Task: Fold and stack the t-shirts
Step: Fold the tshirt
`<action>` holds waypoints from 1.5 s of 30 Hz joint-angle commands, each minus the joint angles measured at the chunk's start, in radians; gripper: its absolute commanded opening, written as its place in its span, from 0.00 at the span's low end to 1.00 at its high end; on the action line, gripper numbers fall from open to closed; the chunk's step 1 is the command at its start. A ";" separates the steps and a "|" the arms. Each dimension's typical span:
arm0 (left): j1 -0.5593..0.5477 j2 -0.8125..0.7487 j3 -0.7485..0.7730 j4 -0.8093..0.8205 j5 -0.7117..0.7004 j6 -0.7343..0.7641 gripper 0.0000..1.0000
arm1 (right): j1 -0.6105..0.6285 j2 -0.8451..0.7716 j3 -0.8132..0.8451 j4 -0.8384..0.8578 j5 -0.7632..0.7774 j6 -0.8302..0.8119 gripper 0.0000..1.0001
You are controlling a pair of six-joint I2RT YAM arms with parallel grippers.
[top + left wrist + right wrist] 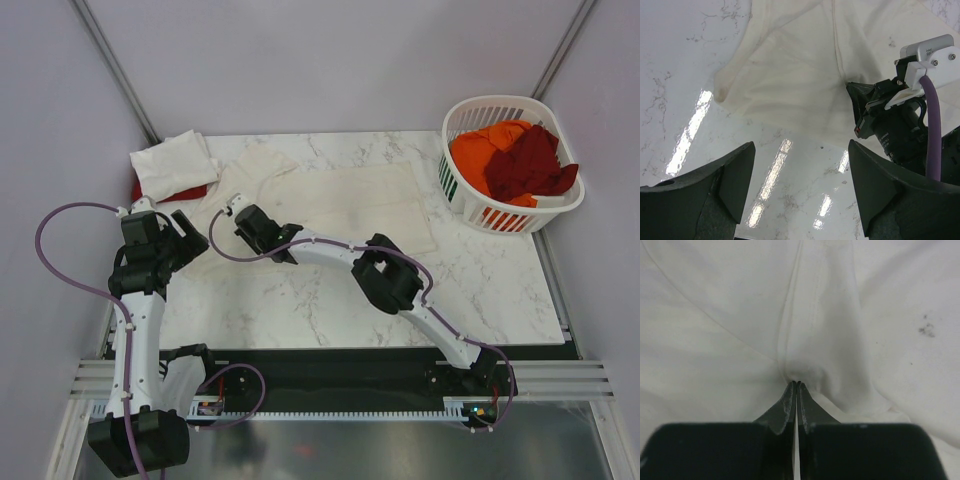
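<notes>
A cream t-shirt (340, 205) lies spread on the marble table, its left part rumpled. My right gripper (247, 226) reaches across to the shirt's left side and is shut on a pinch of its fabric (799, 371) near a seam. The same gripper (860, 107) shows on the shirt (790, 65) in the left wrist view. My left gripper (190, 232) is open and empty, hovering over bare marble (800, 195) just left of the shirt's sleeve. A folded white shirt (172, 163) lies on a red one (190, 192) at the back left.
A white laundry basket (470, 210) at the back right holds orange (485, 150) and dark red (530, 165) shirts. The table's front edge runs just ahead of the arm bases. Grey walls close in on both sides.
</notes>
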 commanded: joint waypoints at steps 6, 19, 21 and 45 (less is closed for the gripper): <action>-0.002 -0.008 0.002 0.023 0.021 0.043 0.82 | -0.020 -0.052 0.038 0.000 0.031 -0.009 0.00; -0.002 -0.014 0.002 0.024 0.021 0.041 0.82 | -0.107 0.006 0.253 -0.011 0.084 -0.008 0.00; -0.002 -0.013 0.002 0.024 0.024 0.041 0.82 | -0.134 0.037 0.296 -0.008 0.101 -0.002 0.00; -0.017 0.122 0.049 0.024 0.038 0.014 0.84 | -0.212 -0.479 -0.263 0.030 0.351 0.142 0.98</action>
